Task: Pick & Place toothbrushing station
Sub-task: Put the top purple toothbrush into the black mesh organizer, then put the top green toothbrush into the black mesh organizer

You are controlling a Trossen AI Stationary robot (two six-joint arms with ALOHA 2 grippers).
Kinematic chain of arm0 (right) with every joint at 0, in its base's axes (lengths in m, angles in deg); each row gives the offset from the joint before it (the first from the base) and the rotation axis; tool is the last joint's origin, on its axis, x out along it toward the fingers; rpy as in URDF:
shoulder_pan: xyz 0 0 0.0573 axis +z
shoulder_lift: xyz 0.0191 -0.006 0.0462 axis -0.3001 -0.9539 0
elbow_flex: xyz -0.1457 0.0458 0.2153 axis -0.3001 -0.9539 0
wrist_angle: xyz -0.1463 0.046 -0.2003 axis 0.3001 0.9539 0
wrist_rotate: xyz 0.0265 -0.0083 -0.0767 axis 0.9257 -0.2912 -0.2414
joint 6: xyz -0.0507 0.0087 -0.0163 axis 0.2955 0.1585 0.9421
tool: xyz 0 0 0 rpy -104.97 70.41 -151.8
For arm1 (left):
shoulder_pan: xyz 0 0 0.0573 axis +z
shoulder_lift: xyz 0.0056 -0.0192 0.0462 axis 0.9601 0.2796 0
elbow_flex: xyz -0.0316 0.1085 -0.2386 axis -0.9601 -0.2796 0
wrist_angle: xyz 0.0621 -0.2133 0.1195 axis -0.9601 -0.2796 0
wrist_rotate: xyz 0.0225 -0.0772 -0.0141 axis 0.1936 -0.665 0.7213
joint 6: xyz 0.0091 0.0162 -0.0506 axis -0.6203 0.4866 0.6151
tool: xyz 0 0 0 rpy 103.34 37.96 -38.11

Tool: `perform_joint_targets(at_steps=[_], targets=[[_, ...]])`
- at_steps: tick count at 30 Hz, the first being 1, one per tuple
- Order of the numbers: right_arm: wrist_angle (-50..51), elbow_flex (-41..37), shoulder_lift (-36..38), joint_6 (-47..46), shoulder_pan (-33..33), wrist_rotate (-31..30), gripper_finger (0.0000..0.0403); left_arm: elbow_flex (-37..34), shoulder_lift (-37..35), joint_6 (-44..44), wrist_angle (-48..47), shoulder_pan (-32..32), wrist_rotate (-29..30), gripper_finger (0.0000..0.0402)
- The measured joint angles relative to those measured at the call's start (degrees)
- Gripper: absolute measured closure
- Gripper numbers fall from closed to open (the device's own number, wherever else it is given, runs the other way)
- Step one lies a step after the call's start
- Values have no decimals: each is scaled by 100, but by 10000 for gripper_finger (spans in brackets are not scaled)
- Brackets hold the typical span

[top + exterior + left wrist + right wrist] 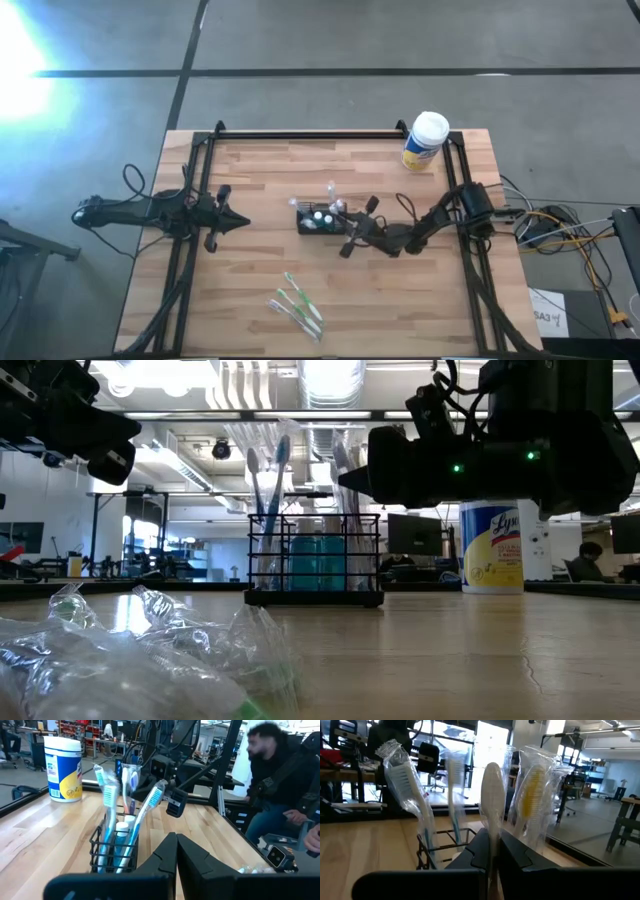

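You see a yellow wipes canister (426, 141) with a white lid upright on the wooden table (260, 290) at 1 o'clock. Wrapped toothbrushes (298, 306) lie at 6 o'clock. A seated person (280, 785) shows beyond the table.

The left claw (240, 222) is closed and waits at the left side; the right claw (345, 232) is closed, its arm stretched toward the middle

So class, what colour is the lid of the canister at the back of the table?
White. The canister has a white lid, clearest in the high view.
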State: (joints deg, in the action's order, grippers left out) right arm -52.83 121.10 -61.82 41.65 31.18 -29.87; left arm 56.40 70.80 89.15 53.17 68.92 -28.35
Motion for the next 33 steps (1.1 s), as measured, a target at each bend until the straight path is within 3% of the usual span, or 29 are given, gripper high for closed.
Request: perform_joint_targets(at_steps=[8,14,23,30,33], targets=[[5,-2,8,27,0,5,381,0,0,0,2,0,7,392],[101,-17,286,-184,37,5,314,0,0,0,2,-1,13,392],[1870,-17,1343,-676,87,9,229,0,0,0,2,-1,20,392],[2424,172,2477,93,376,5,217,0,0,-11,18,0,22,392],[4045,750,3024,-29,604,-109,223,0,0,-14,22,-1,22,392]])
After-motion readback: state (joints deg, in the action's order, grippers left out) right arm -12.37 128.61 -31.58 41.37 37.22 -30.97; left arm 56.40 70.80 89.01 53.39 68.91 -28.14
